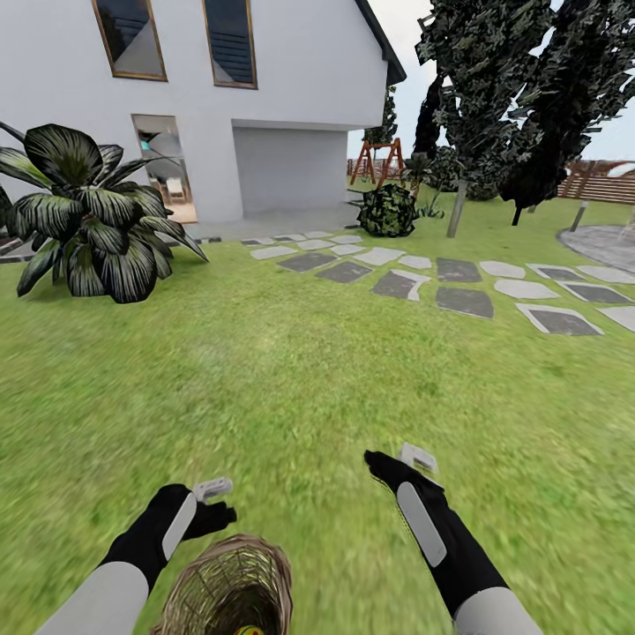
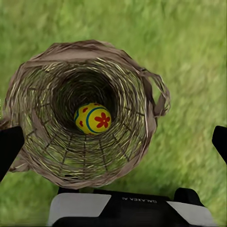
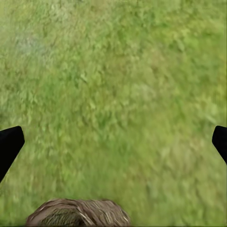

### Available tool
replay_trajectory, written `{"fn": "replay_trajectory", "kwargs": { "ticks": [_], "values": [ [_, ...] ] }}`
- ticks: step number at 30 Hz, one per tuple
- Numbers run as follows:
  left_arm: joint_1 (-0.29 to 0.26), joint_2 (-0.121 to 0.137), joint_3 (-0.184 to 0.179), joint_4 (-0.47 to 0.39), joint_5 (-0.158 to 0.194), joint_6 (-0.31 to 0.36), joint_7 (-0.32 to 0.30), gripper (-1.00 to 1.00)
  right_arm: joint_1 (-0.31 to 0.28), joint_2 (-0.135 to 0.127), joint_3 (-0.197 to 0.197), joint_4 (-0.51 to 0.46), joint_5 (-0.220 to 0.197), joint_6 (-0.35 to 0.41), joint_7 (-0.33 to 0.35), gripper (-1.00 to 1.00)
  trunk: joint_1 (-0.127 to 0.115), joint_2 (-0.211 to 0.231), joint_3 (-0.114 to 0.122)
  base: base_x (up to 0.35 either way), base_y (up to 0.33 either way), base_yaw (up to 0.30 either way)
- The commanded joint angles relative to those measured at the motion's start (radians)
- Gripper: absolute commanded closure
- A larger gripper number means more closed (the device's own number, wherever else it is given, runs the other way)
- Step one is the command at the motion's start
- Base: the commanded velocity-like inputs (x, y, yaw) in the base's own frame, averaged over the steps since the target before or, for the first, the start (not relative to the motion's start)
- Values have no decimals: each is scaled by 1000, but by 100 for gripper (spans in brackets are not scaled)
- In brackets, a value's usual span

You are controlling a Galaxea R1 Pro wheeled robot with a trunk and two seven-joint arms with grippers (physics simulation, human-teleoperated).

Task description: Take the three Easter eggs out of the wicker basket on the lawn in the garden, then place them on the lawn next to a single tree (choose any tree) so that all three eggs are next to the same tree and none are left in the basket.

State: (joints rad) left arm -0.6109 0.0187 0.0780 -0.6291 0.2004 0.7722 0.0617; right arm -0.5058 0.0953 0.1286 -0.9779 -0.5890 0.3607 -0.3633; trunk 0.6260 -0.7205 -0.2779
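The wicker basket [image 1: 231, 584] stands on the lawn [image 1: 291, 388] right in front of me. In the left wrist view I look straight down into the wicker basket [image 2: 85, 71], and one yellow Easter egg [image 2: 92, 118] with a red flower lies at its bottom. A sliver of that egg [image 1: 250, 631] shows in the head view. My left gripper [image 2: 113, 144] hangs open above the basket mouth, also seen as the left gripper [image 1: 217, 501]. My right gripper [image 1: 397, 460] is open over bare grass to the basket's right, apart from it. A tree [image 1: 456, 210] with a straight grey trunk stands far ahead to the right.
A large broad-leaved plant [image 1: 88, 220] sits at the left. Stepping stones [image 1: 414, 280] cross the grass ahead, before a white house [image 1: 265, 79]. A small bush [image 1: 388, 212] and a fence [image 1: 608, 187] lie further back. The basket rim [image 3: 78, 217] shows beside the right gripper [image 3: 113, 142].
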Motion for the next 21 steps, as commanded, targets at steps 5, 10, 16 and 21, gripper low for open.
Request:
{"fn": "replay_trajectory", "kwargs": {
  "ticks": [5,10,16,21],
  "values": [
    [-1,3,1,-1,10,19,9,-100,15,-1,1,-207,-9,130,-8,-100,20,-36,-17,0,0,0],
    [-1,5,0,-1,10,24,11,-100,84,1,2,-409,-9,222,-8,-100,39,-71,-33,0,0,0],
    [-1,6,0,-1,10,23,13,-100,132,1,2,-518,-14,272,-6,-100,62,-113,-52,0,0,0],
    [-1,6,-1,0,9,17,13,-100,136,3,2,-525,-23,276,-6,-100,81,-148,-67,0,0,0]
  ]
}}
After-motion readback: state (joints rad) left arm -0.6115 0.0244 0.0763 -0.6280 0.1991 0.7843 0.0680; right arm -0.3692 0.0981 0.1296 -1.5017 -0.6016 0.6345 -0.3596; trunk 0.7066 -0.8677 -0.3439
